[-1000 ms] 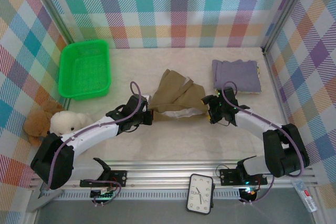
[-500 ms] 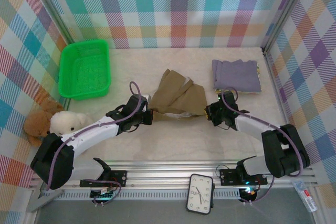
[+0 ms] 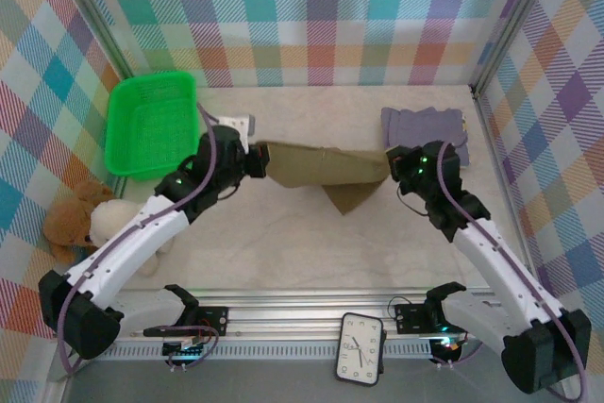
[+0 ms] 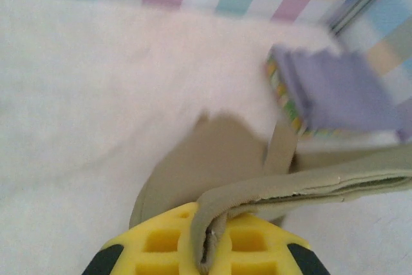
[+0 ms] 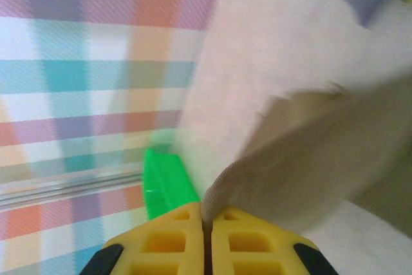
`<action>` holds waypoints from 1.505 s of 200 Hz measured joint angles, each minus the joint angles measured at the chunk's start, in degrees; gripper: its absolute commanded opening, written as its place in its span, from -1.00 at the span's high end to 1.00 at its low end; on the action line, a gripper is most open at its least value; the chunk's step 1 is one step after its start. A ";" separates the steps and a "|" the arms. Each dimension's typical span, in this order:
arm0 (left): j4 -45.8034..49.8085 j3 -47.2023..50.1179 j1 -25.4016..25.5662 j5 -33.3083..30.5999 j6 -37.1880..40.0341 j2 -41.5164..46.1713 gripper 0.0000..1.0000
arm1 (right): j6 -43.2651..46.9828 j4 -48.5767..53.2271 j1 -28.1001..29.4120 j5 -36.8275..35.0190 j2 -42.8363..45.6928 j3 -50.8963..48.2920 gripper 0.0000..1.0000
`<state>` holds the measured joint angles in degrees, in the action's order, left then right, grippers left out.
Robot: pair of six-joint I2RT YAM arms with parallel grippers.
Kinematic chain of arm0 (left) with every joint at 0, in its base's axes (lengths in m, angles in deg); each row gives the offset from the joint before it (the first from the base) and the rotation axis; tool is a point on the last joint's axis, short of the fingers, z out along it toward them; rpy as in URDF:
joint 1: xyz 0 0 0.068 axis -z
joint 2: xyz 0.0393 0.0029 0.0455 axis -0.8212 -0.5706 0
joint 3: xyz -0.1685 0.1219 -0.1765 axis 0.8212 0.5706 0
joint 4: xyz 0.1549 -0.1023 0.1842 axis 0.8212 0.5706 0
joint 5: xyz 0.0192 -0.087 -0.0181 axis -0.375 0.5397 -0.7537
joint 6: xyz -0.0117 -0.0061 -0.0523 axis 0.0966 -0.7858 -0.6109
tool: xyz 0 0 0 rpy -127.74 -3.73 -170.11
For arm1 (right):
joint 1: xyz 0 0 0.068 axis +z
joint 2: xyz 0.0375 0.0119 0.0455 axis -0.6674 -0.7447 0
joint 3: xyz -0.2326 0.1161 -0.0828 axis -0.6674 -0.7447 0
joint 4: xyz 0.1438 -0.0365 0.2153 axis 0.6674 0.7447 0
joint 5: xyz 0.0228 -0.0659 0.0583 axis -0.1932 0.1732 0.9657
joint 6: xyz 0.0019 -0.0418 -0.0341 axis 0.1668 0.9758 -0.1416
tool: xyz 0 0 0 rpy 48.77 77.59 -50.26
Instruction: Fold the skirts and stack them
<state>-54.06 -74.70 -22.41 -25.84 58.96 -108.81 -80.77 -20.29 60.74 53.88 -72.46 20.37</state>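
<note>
Two robot arms hold an olive-khaki skirt (image 3: pixel 326 167) stretched out between them above the middle of a pale bench (image 3: pixel 283 261), inside a booth walled in pastel checks. The left end effector (image 3: pixel 255 159) is clamped on the garment's left end, and the left wrist view shows a folded edge of the khaki cloth (image 4: pixel 302 185) pinched between the yellow fingers (image 4: pixel 161 249) of that end effector (image 4: pixel 206 256). The right end effector (image 3: pixel 394 163) grips the opposite end. Seen from the right wrist, its jaws (image 5: pixel 207 243) are pressed narrow, with the cloth (image 5: pixel 302 165) rising from the seam between them. One corner of the skirt hangs down in a point toward the near side, and whether it touches the bench cannot be told. A folded grey-lavender skirt (image 3: pixel 427 129) lies at the far right of the bench, just behind the right end effector. From the left wrist the same skirt (image 4: pixel 344 91) is seen resting on a patterned cloth (image 4: pixel 283 91) whose striped edge shows beneath it. A green basket (image 3: pixel 151 125) sits at the far left of the bench, near the left arm. Two plush bears (image 3: pixel 111 219), one brown and one white, lie against the left wall, and a small clock (image 3: pixel 360 346) rests on the rail between the arm bases.
</note>
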 measured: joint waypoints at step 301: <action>5.55 29.03 -4.70 -4.07 1.07 17.94 -1.00 | 29.35 -2.80 -2.45 15.39 -16.46 -11.28 -0.99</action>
<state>-48.51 -45.67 -27.11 -29.91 60.03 -90.87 -51.41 -23.09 58.30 69.26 -88.92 9.10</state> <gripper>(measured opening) 0.997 0.804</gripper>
